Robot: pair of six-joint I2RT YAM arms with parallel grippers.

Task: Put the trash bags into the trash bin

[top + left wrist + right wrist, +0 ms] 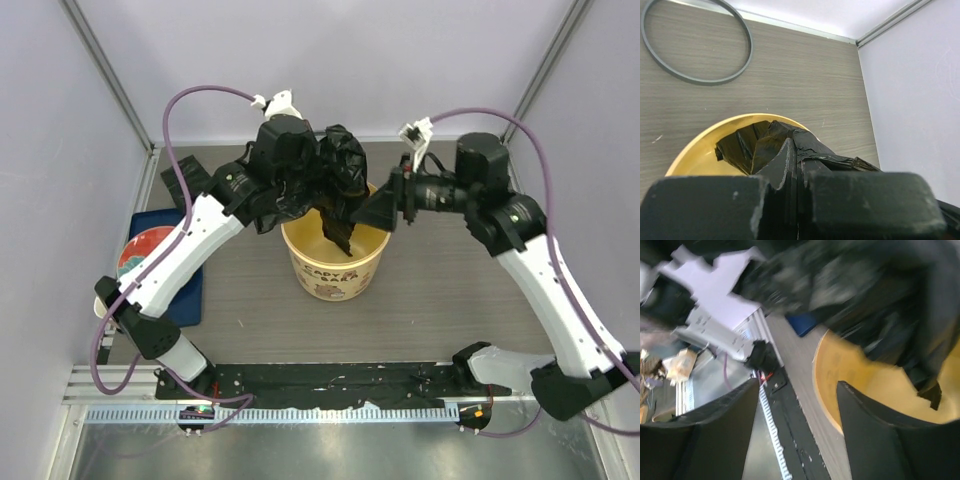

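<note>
The trash bin, a cream-yellow bucket with cartoon prints, stands mid-table. A crinkly black trash bag hangs above it, and its lower end dangles inside the bin's mouth. My left gripper is shut on the bag's top, straight above the bin's yellow inside. My right gripper is open at the bin's right rim, beside the bag and holding nothing. In the blurred right wrist view its fingers stand wide apart over the bin's edge, with the bag above.
A blue tray holding a red and teal dish lies at the table's left edge under the left arm. A loose dark grey ring lies on the table beyond the bin. A black rail runs along the near edge.
</note>
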